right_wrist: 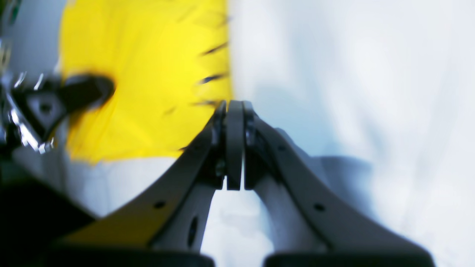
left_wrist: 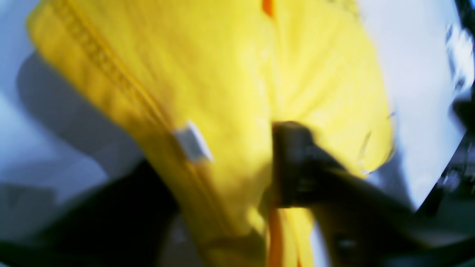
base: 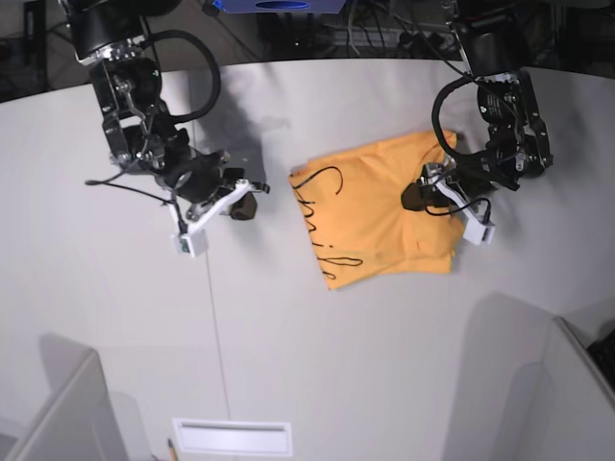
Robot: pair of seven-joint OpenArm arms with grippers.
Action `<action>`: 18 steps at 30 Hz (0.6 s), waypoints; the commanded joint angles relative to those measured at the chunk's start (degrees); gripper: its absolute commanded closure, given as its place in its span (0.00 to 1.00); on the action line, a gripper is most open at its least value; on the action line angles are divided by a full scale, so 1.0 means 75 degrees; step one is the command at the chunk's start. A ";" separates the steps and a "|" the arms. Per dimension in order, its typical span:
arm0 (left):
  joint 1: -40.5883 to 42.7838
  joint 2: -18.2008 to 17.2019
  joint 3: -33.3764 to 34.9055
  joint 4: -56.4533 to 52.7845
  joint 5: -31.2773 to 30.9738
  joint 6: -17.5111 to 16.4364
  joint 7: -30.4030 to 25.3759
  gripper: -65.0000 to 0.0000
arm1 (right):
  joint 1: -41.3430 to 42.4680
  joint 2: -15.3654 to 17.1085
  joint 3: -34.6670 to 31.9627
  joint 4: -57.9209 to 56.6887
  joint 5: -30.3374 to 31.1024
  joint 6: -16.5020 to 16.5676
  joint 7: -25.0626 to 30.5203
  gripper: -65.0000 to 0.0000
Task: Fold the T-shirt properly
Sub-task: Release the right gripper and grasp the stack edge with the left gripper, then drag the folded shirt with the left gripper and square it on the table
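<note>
Light-orange cotton T-shirt (base: 380, 206) with black cursive lettering lies partly folded, lettering up, mid white surface (base: 307, 365); left hand (base: 415, 199) on its edge, grip unclear through blur; right hand (right_wrist: 234, 107) closed, empty, just beside shirt; final folds remain.

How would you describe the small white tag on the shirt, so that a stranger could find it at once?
Start from the T-shirt, lying partly folded on the white table under the left gripper. In the left wrist view, follow its stitched hem to the small white tag. It is the only white patch on the yellow cloth.
</note>
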 commanded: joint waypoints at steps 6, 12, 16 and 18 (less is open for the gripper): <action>-0.0345 -0.0910 0.2107 -0.0059 0.0433 0.0080 0.0412 1.00 | -0.1110 0.0005 0.1520 0.0629 0.0100 0.0071 0.0105 1.00; -0.1482 -0.1637 0.4744 -0.0012 0.0433 0.0068 0.0436 1.00 | -0.1778 -0.0089 0.2961 0.0593 0.0100 0.0071 0.0081 1.00; -0.2173 -0.2106 0.6350 0.0281 0.0444 0.0033 0.0412 1.00 | -0.2223 -0.0499 0.3911 0.0593 0.0077 0.0071 0.0093 1.00; -0.2572 -0.2317 0.7183 0.0445 0.0444 0.0021 0.0400 1.00 | -0.2411 -0.0640 0.4345 0.0593 0.0077 0.0071 0.0081 1.00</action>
